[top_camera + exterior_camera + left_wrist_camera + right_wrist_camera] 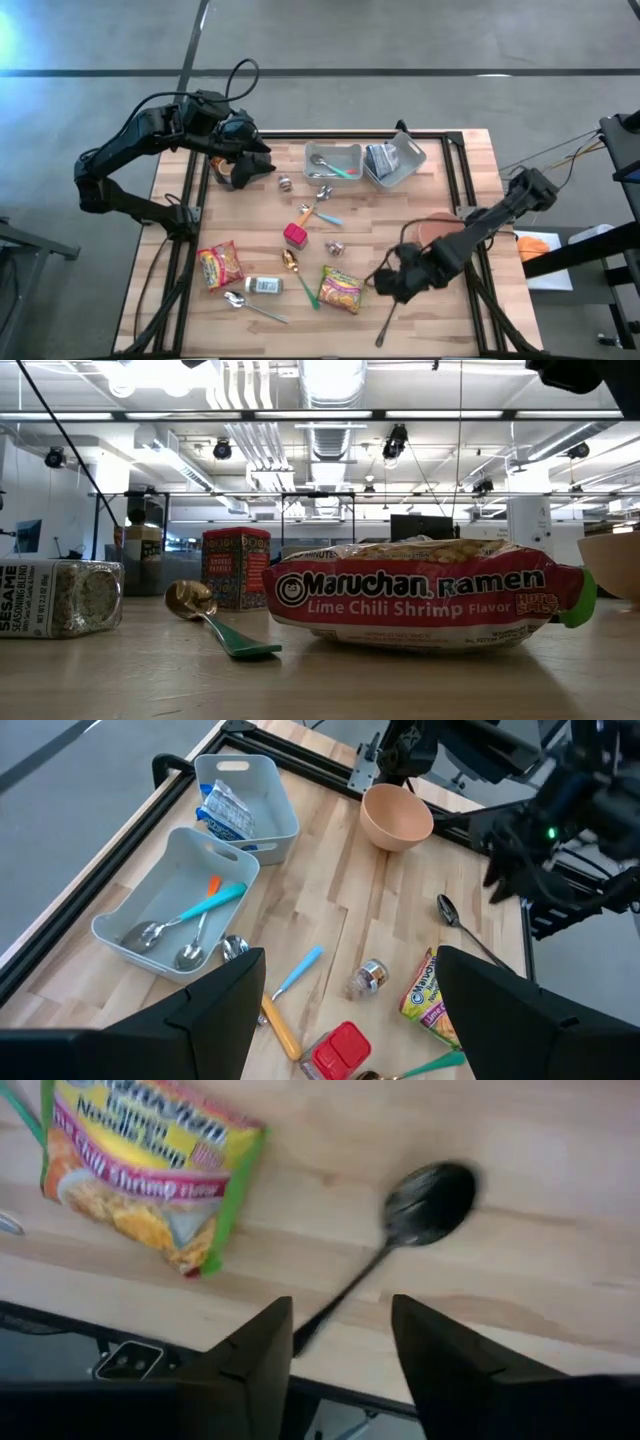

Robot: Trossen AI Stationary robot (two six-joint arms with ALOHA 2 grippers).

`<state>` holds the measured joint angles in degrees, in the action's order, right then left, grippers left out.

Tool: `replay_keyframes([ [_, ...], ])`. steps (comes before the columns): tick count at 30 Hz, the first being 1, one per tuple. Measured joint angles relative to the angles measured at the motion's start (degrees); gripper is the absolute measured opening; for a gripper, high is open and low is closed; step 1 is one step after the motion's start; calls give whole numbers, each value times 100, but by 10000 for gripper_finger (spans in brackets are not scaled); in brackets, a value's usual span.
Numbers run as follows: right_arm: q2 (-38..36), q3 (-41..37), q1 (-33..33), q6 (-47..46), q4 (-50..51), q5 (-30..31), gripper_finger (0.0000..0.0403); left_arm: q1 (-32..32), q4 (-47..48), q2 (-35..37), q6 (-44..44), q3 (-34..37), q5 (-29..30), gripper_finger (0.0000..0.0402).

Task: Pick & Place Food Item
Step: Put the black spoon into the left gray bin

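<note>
You see the wooden table [420, 320] from above, with both dark arms over it. The left gripper [238, 172] hangs at the table's far left corner, well apart from the food; its fingers [215, 1020] stand wide apart around nothing. The right gripper [392, 283] sits low near the table's front edge, just right of the green-edged ramen packet [341, 289]. Its fingers [250, 1370] are parted, with the handle of a black spoon [425, 1205] running into the gap between them; whether they touch it you cannot tell, since the wrist view blurs there. That ramen packet, marked Lime Chili Shrimp, lies flat on the wood, free of either gripper.

A second ramen packet [220, 265] lies toward the front left. Two grey bins [332, 160] stand side by side at the far edge: one holds spoons, the other a blue-and-white packet [225, 812]. A tan bowl [397, 815] rests on the right. A sesame jar [55, 597] lies on its side, and a gold spoon with a green handle [210, 620] lies beside the packet.
</note>
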<state>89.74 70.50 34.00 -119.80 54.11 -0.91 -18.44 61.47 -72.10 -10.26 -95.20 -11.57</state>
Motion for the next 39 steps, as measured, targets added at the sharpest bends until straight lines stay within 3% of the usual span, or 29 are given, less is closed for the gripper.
replay_keyframes([
  [9,1167,625,91,4,-257,45,87,0,148,0,-122,0,-2,296],
  [21,1737,826,666,-1143,-324,-112,86,0,537,0,-192,0,-46,296],
  [25,1737,792,688,-1161,-319,-44,121,0,640,0,-192,0,-68,296],
  [33,1735,605,694,-1087,-306,94,233,0,782,0,-192,0,-523,296],
  [39,1735,470,699,-1093,-335,99,273,0,937,0,-210,0,-649,296],
])
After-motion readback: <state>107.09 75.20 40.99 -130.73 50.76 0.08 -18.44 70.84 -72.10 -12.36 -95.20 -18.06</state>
